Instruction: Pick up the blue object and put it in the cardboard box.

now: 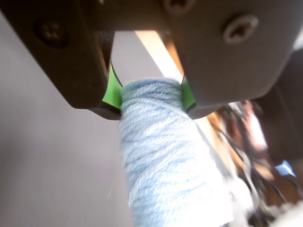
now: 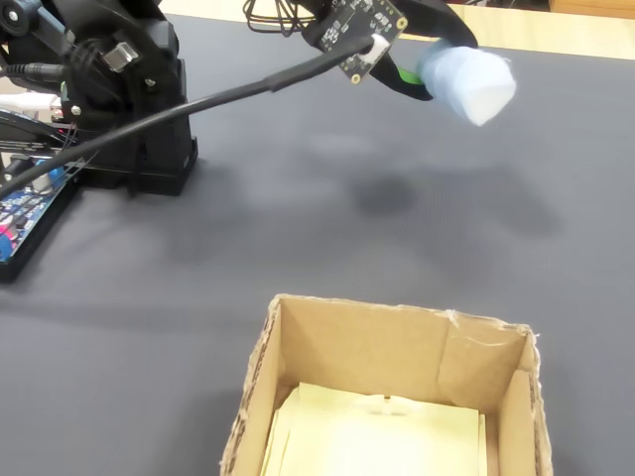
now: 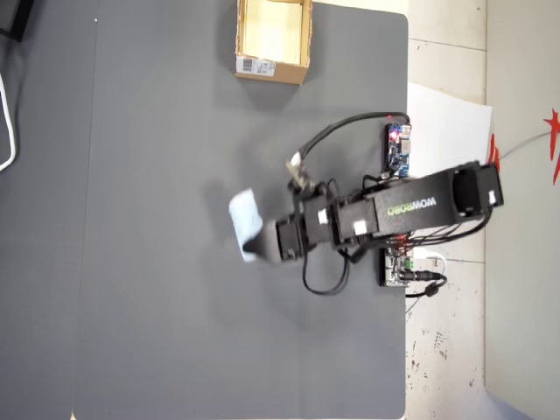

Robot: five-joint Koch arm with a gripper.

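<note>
The blue object (image 1: 165, 161) is a pale blue roll of wound yarn, oblong and soft. My gripper (image 1: 150, 97) is shut on its upper end, the green pads (image 1: 112, 90) pressing both sides. In the fixed view the blue object (image 2: 468, 81) hangs in the air above the dark table, held by the gripper (image 2: 422, 77) at the upper right. The overhead view shows the blue object (image 3: 246, 220) left of the gripper (image 3: 262, 238), mid-table. The cardboard box (image 2: 397, 357) stands open at the bottom of the fixed view with a pale yellow inside; the cardboard box (image 3: 302, 42) sits at the table's top edge in the overhead view.
The arm's black base (image 2: 129, 109) and a circuit board (image 2: 30, 203) stand at the left of the fixed view. A black cable (image 2: 198, 104) runs along the arm. The dark grey table (image 3: 157, 262) spreads wide; a white paper sheet (image 3: 446, 131) lies off its right edge.
</note>
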